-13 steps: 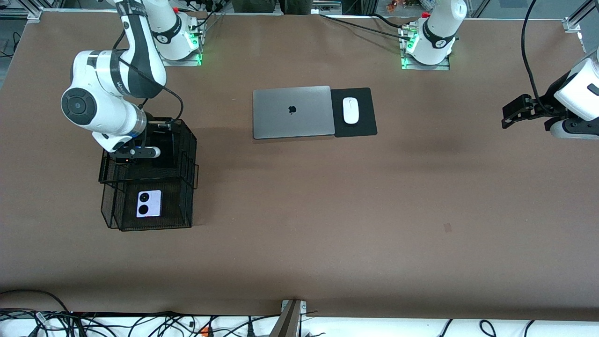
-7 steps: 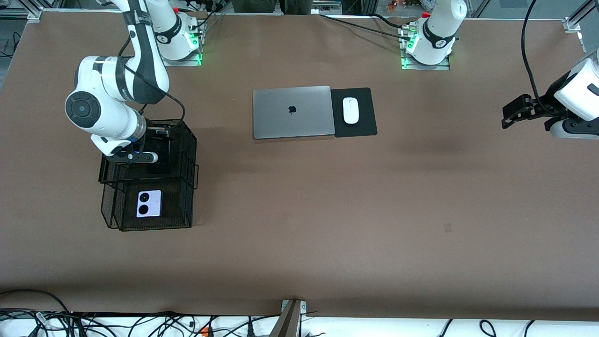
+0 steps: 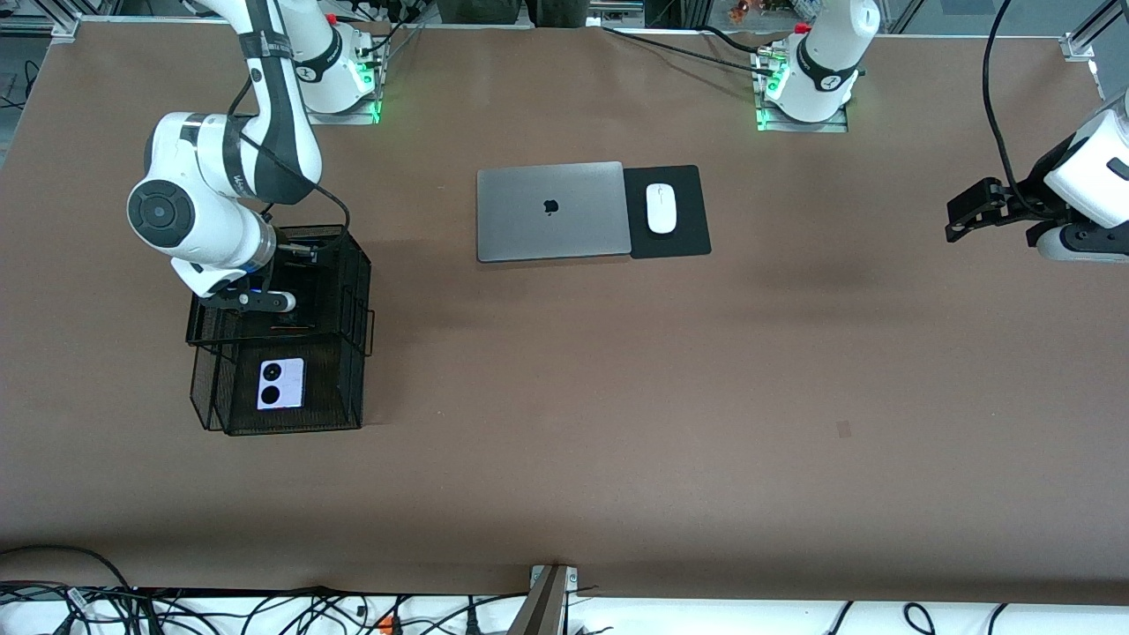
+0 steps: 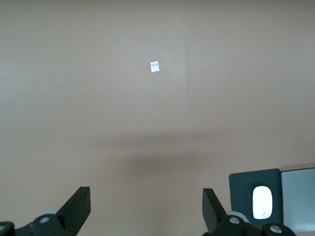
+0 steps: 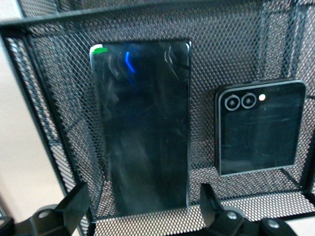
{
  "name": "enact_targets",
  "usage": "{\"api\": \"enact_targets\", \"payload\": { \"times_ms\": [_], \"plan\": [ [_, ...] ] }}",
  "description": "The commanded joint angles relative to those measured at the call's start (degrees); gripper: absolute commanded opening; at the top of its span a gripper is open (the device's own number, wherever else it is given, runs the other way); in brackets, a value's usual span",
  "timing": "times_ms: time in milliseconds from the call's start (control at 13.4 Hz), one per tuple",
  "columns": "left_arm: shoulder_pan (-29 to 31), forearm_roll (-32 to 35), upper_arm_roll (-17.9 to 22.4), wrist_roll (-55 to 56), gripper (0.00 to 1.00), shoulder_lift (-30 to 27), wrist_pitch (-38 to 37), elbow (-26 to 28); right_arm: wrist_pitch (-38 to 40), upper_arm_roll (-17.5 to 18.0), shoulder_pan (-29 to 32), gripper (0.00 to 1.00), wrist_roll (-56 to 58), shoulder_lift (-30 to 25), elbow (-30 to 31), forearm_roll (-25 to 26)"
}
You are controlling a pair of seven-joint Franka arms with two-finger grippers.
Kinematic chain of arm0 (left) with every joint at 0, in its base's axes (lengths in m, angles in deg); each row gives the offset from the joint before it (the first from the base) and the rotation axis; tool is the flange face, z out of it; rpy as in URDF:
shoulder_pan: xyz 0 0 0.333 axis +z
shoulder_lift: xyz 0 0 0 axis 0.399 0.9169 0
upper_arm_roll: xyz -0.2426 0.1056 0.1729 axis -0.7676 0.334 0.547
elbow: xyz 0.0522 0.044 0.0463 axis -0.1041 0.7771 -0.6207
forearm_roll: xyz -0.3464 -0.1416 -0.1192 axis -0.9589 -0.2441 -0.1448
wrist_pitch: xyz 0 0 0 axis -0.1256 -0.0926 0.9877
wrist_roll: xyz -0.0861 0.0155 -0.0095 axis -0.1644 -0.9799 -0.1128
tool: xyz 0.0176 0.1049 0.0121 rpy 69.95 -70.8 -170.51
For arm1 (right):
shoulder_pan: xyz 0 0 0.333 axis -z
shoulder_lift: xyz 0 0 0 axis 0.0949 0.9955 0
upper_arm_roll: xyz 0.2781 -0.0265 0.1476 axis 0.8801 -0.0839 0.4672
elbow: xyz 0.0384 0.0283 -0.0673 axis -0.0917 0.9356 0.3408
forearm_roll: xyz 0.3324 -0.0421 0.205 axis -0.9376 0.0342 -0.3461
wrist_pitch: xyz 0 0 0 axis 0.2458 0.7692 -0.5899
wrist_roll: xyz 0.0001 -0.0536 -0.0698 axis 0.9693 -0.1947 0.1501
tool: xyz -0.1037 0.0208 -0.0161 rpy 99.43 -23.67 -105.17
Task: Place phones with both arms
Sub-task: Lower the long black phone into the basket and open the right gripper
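My right gripper (image 3: 266, 304) hangs open over the upper tier of a black mesh rack (image 3: 363, 265) at the right arm's end of the table. In the right wrist view its fingers (image 5: 74, 202) stand wide apart around nothing, just above a long slim black phone (image 5: 140, 125) lying flat on the mesh. A small squarish black phone (image 5: 258, 129) lies beside it on the same tier. The lilac-white phone (image 3: 280, 384) with two black circles lies in the lower tier, nearer the front camera. My left gripper (image 3: 961, 216) waits open over bare table (image 4: 147, 98) at the left arm's end.
A closed grey laptop (image 3: 551, 210) lies mid-table near the bases, with a white mouse (image 3: 661, 208) on a black pad (image 3: 684, 240) beside it. A small pale scrap (image 3: 843, 429) marks the brown tabletop. Cables run along the table's front edge.
My right gripper has opened and let go of the long black phone, which now rests on the rack's upper tier. The right arm shifted slightly. The left arm has not moved.
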Motion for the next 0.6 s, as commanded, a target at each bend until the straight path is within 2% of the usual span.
{"api": "enact_targets", "payload": {
  "times_ms": [0, 225, 524],
  "plan": [
    [0.14, -0.93, 0.1, -0.6, 1.0, 0.44, -1.39, -1.52, 6.43, -0.31, 0.55, 1.0, -0.21, -0.18, -6.52, -0.97],
    [0.14, -1.01, 0.1, -0.6, 1.0, 0.44, -1.39, -1.52, 13.91, -0.92, 0.73, 1.0, -0.74, -0.27, -15.23, -0.89],
    [0.14, -0.93, 0.1, -0.6, 1.0, 0.44, -1.39, -1.52, 19.1, -0.31, 2.13, 1.0, -0.56, -2.1, -22.44, -0.27]
  ]
}}
